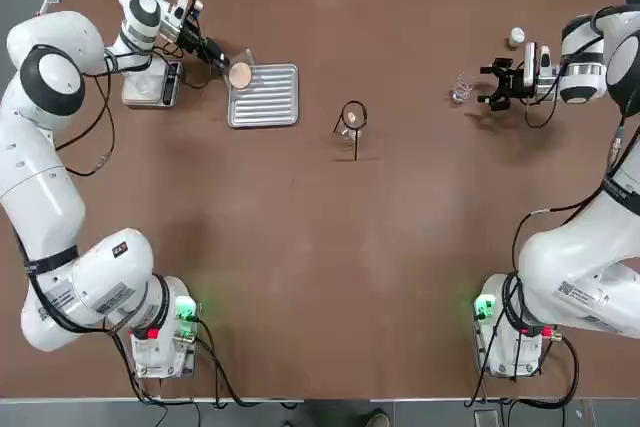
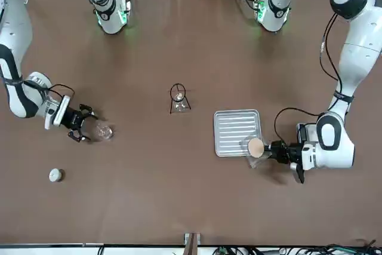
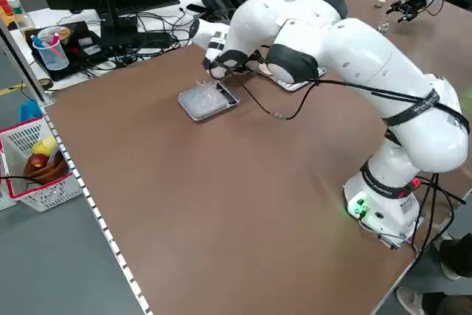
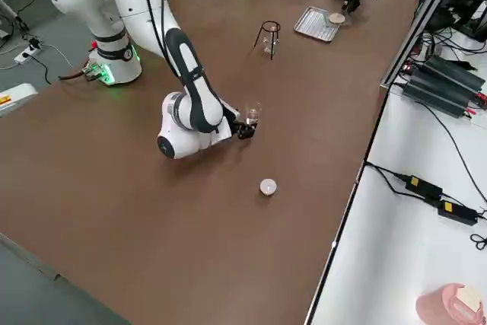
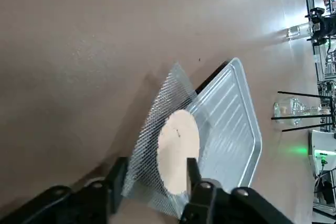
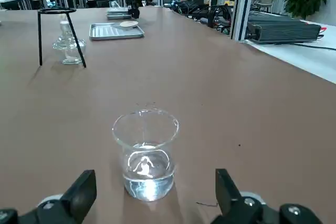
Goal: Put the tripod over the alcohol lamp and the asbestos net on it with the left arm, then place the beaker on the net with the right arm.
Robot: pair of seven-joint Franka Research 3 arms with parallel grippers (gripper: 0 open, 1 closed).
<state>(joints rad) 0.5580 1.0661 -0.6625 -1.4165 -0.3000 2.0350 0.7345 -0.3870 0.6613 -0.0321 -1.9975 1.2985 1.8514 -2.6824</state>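
The asbestos net, grey mesh with a beige disc, stands tilted over the far left corner of a ribbed metal tray. My left gripper is at the far left of the table, its fingers part open around one edge of the net. The black tripod stands at mid-table over the small glass alcohol lamp. At the far right the clear beaker stands upright just ahead of my right gripper, whose fingers are spread wide and clear of the glass.
A small white bottle sits beyond the right gripper near the far edge. A flat scale-like plate lies under the left arm's wrist. Cables run along the far edge, and the arm bases stand at the near corners.
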